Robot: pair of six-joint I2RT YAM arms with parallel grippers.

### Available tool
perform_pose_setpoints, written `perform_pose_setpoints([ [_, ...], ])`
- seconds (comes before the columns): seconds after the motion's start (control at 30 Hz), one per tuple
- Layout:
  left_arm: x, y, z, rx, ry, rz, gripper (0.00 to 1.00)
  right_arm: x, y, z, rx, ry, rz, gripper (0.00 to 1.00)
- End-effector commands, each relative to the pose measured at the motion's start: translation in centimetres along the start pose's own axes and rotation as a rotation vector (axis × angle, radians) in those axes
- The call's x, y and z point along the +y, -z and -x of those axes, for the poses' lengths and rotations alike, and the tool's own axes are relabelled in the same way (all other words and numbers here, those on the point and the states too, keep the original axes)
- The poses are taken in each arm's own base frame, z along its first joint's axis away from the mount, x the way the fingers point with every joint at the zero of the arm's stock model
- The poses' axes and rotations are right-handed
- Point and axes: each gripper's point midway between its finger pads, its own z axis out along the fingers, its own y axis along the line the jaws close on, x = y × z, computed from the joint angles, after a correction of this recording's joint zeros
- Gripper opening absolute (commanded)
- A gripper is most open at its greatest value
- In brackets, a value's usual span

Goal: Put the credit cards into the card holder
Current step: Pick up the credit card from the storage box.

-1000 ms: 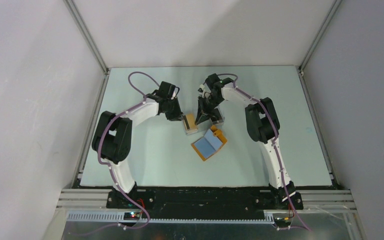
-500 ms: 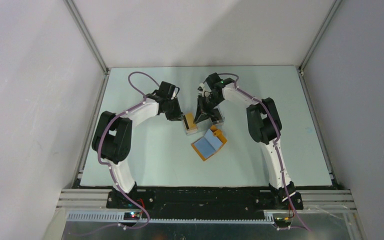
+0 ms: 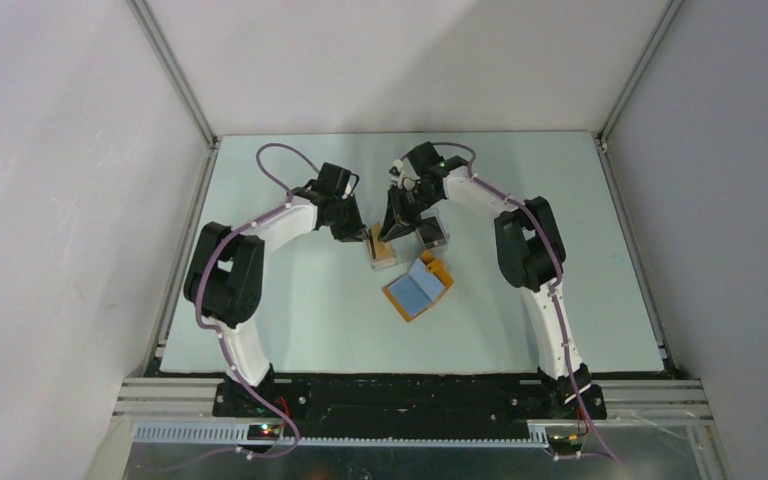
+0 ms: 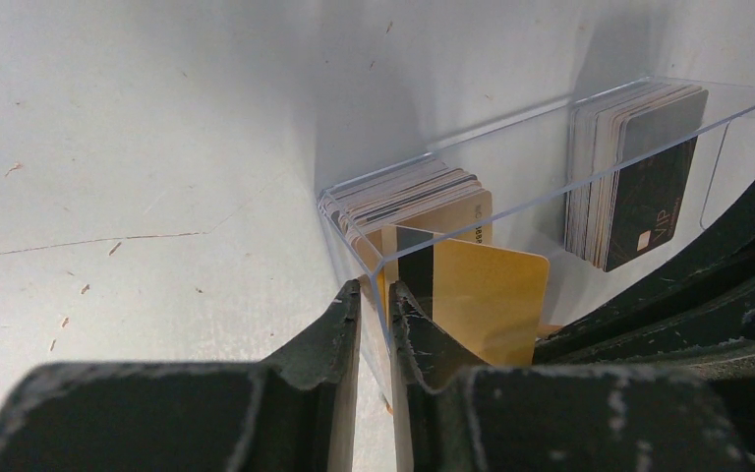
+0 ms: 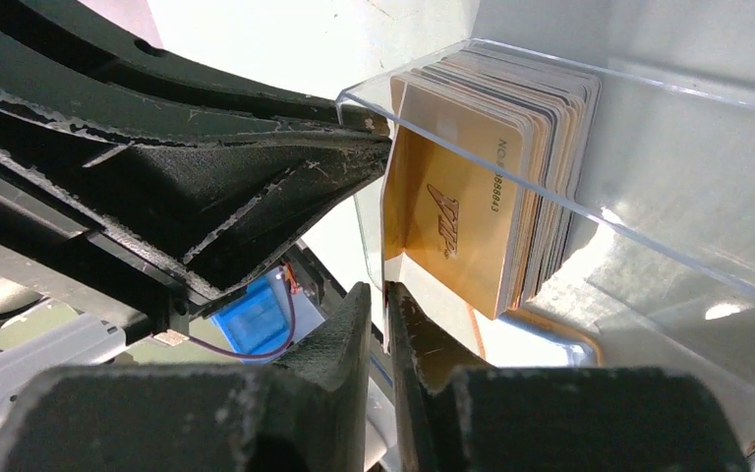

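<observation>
Top external view, Ben: what are the arms doing?

Both are leaning in over a clear box near the middle of the counter, Mia. A stack of cards is standing inside it. The card holder is lying open at 5 o'clock from that box, with its light blue inside showing.

What are the left fingers doing?

They are almost closed and pinching the thin wall of the clear box. I think they are holding it steady.

Are the right fingers holding anything?

They are sitting very close together, right by the corner of the front gold card. I cannot tell if they are gripping it or not.

So which step is this?

I am guessing they are trying to pull that gold card out. It is sticking out a little from the stack.

And next?

The right fingers are going to need a firm hold on just that one card. Then comes a lift out of the box and a swing to 5 o'clock, to slide it into a slot. Thin cards are slippery, so two could come out together.
</observation>
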Motion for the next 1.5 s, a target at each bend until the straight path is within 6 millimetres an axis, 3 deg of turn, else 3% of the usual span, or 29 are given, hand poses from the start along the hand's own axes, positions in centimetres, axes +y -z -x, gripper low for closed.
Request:
perform_pose_setpoints([
  [0.0,1.1,-1.1,-1.3,0.042,-0.016,0.025,0.18,0.6,0.0,0.4,-0.017,0.034,-0.011,0.17],
  [0.2,1.0,-1.1,-1.3,0.041,-0.017,0.024,0.18,-0.3,-0.4,0.9,-0.025,0.049,-0.095,0.23],
  [0.37,1.0,-1.0,-1.2,0.038,-0.017,0.022,0.18,0.2,-0.7,0.9,-0.022,0.058,-0.064,0.24],
  [0.47,0.9,-0.9,-1.2,0.037,-0.02,0.02,0.18,0.5,-0.9,1.0,-0.017,0.052,-0.042,0.19],
  [0.63,0.8,-0.7,-1.0,0.029,-0.02,0.017,0.18,0.3,-1.0,0.9,-0.018,0.05,-0.046,0.0],
  [0.8,0.4,0.0,-0.5,0.009,-0.02,0.005,0.21,0.1,-0.6,0.9,-0.027,0.057,-0.069,0.0],
  [0.93,-1.3,2.2,1.1,-0.053,-0.036,-0.043,0.37,1.3,1.0,1.4,-0.071,0.087,-0.08,0.0],
  [1.1,-3.4,6.9,3.3,-0.174,-0.045,-0.103,0.58,2.7,3.3,2.1,-0.137,0.123,-0.097,0.0],
  [1.27,-4.4,10.1,3.4,-0.224,-0.027,-0.158,0.61,4.1,5.3,2.2,-0.178,0.151,-0.1,0.0],
  [1.47,-3.4,10.9,-0.2,-0.172,0.037,-0.184,0.58,5.3,7.4,1.6,-0.205,0.176,-0.107,0.0],
])
